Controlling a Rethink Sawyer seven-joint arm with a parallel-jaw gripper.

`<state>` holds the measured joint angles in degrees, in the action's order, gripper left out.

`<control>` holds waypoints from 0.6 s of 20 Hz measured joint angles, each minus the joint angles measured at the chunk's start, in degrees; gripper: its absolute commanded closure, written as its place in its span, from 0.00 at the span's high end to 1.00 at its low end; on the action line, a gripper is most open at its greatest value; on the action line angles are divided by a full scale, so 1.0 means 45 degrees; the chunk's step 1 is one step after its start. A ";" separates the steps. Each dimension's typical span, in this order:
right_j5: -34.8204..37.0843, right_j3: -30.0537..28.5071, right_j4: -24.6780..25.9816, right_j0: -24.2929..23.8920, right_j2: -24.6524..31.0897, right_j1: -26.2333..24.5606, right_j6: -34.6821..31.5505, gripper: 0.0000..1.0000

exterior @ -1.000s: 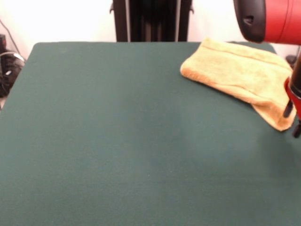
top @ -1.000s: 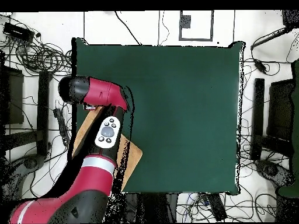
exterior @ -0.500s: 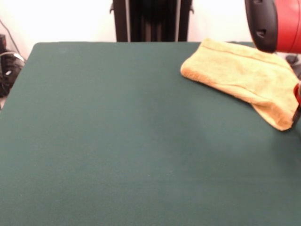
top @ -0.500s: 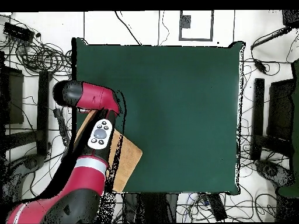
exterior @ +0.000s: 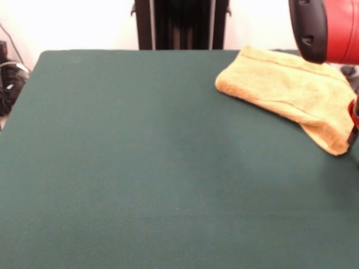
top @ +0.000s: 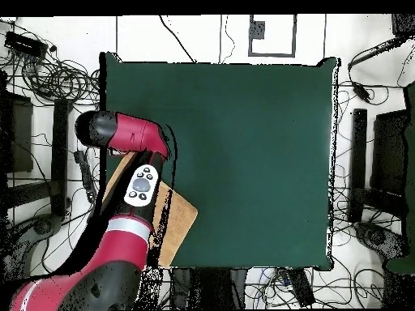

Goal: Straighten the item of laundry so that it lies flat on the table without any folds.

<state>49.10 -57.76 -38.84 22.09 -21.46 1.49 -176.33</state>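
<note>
**Desk:** What filled the frame?

**Photographer:** Largest first: the dark green counter (exterior: 140, 168), nearly all of it bare. Next came the red and black arm (top: 134, 190), which in the overhead view reached across the counter's corner on the robot's side. Under it lay the orange-tan towel (exterior: 286, 89), bunched near that same corner, in the front view's upper right.

**Desk:** Was the towel flat?

**Photographer:** No. It was doubled over, with a rounded fold along its near edge and one end tapering to a lumpy point by the counter's edge. I judged the job barely begun: the fold had to be opened and the cloth spread out, and there was ample room toward the middle.

**Desk:** And the gripper?

**Photographer:** Only a dark sliver of the gripper (exterior: 354, 131) showed at the front view's right edge, just beside the towel's pointed end. Whether it was parted, closed, or pinching cloth, I could not tell; the arm hid it from above.
</note>
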 measured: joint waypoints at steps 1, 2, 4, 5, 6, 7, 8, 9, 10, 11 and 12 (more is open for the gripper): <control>0.0063 0.0024 0.0008 -0.0007 0.0000 -0.0001 0.0000 1.00; 0.0125 0.0048 0.0016 -0.0013 0.0000 -0.0001 0.0000 1.00; 0.0401 0.0148 0.0034 -0.0042 0.0000 0.0000 0.0000 1.00; 0.0636 0.0230 0.0050 -0.0067 -0.0004 0.0001 0.0000 1.00; 0.0712 0.0260 0.0053 -0.0073 -0.0006 0.0003 0.0000 1.00; 0.0995 0.0357 0.0064 -0.0093 -0.0014 0.0017 0.0000 1.00; 0.1278 0.0454 0.0074 -0.0113 -0.0022 0.0031 0.0000 1.00; 0.1410 0.0491 0.0082 -0.0117 -0.0023 0.0054 0.0000 1.00; 0.1541 0.0529 0.0090 -0.0122 -0.0024 0.0076 0.0000 1.00; 0.1779 0.0597 0.0103 -0.0122 -0.0029 0.0140 0.0000 1.00; 0.1875 0.0629 0.0111 -0.0121 -0.0028 0.0172 0.0000 1.00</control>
<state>57.54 -54.93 -38.34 21.55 -21.58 2.26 -176.33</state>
